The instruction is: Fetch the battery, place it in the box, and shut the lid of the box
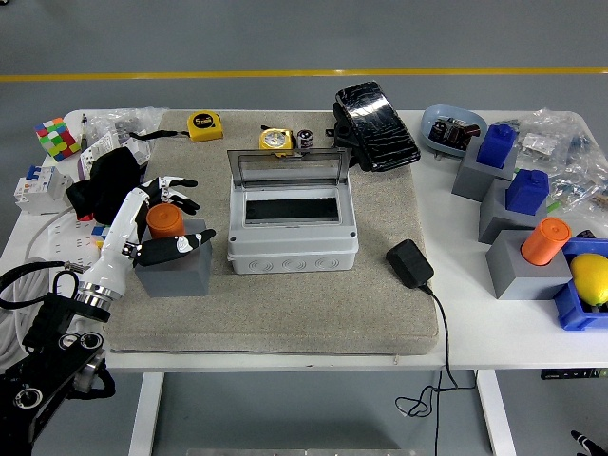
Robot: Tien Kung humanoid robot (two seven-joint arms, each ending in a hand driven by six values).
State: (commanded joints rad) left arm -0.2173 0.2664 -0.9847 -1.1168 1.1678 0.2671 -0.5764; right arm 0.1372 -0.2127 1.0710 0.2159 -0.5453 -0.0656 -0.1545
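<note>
1. Head view: left hand (163, 220) near the desk's left edge, fingers (180, 180) spread around the orange battery (164, 219), not closed on it.
2. Battery upright in a grey block (177, 268), left of the box (293, 220); lid (289, 169) up.
3. Fetch step under way, by judgement; next: close fingers, lift, carry right.

I see workshop or test lab. Grey floor with yellow line (304, 73) painted across. White table (475, 328) full of tools: tape measure (205, 124), grey electric box (293, 214), breaker switch (36, 187), plug adapter (409, 263). Grey and blue blocks (514, 195) at right.
</note>
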